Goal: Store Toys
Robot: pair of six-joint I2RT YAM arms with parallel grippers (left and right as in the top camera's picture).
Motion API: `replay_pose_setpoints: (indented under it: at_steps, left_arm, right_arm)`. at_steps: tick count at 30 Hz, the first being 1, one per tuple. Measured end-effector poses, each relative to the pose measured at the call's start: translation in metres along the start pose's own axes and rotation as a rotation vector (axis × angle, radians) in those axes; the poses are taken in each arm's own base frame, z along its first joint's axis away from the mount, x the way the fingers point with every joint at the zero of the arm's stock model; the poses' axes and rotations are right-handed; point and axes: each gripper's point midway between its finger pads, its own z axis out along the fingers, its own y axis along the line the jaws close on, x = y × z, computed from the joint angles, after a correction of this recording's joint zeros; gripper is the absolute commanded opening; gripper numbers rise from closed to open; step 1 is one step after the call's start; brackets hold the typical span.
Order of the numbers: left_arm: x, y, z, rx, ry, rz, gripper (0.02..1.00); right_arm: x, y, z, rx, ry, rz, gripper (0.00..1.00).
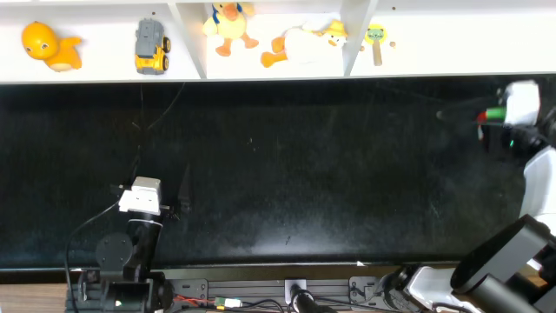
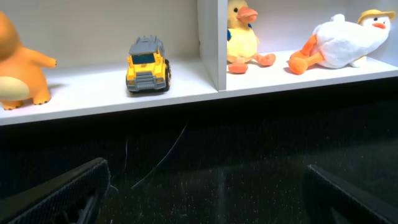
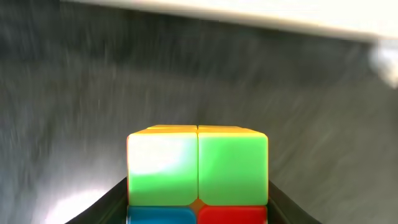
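1. The right gripper [image 3: 198, 213] is clenched on a plastic puzzle cube [image 3: 198, 165] with green, blue, red and yellow-orange faces. Its dark fingers [image 3: 109, 202] press against the cube's two opposite sides, low down.
2. From above, the right gripper and the cube's green face [image 1: 493, 114] show at the far right of the black table [image 1: 304, 174], near the front edge of the white shelf [image 1: 261, 71].
3. The left gripper [image 2: 205, 193] is released. Its fingers [image 2: 68, 190] are spread wide with nothing between them, well above the table's near left part and facing the shelf.
4. On the shelf stand a round orange dinosaur figure [image 1: 50, 45], a yellow and grey toy truck [image 1: 150, 46] and a yellow plush duck [image 1: 229, 26]. A white plush duck [image 1: 300, 43] lies on its side beside the yellow one.
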Motion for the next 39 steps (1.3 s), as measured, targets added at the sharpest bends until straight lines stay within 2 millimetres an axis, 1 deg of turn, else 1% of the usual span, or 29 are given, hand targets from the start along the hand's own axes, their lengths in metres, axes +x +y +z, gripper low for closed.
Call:
replay_pose_setpoints:
  at_steps: [4, 7, 9, 13, 18, 23, 24, 28, 34, 39]
  left_arm:
    - [0.000, 0.000, 0.000, 0.000, 0.000, 0.000, 0.998]
    - [0.000, 0.000, 0.000, 0.000, 0.000, 0.000, 0.998]
    - [0.000, 0.000, 0.000, 0.000, 0.000, 0.000, 0.998]
    - [0.000, 0.000, 0.000, 0.000, 0.000, 0.000, 0.998]
    - [0.000, 0.000, 0.000, 0.000, 0.000, 0.000, 0.998]
    - [0.000, 0.000, 0.000, 0.000, 0.000, 0.000, 0.998]
    - [0.000, 0.000, 0.000, 0.000, 0.000, 0.000, 0.998]
    - [0.000, 0.000, 0.000, 0.000, 0.000, 0.000, 0.998]
    - [0.000, 0.000, 0.000, 0.000, 0.000, 0.000, 0.998]
    - [0.000, 0.000, 0.000, 0.000, 0.000, 0.000, 0.998]
  right_arm:
    - [-0.045, -0.005, -0.010, 0.031, -0.088, -0.045, 0.503]
    - [-0.073, -0.009, -0.009, 0.042, -0.135, -0.066, 0.507]
    - [-0.086, -0.008, -0.002, 0.034, -0.146, -0.070, 0.509]
    - [-0.102, -0.003, 0.016, 0.005, -0.148, -0.066, 0.505]
    - [-0.116, 0.004, 0.043, -0.030, -0.139, -0.048, 0.509]
    - [-0.130, 0.007, 0.059, -0.056, -0.147, -0.001, 0.533]
    - [-0.132, 0.008, 0.061, -0.061, -0.148, 0.010, 0.566]
    - [-0.135, 0.015, 0.066, -0.084, -0.146, 0.074, 0.809]
    - [-0.134, 0.023, 0.067, -0.108, -0.128, 0.131, 0.996]
    - [-0.125, 0.028, 0.068, -0.122, -0.094, 0.154, 0.998]
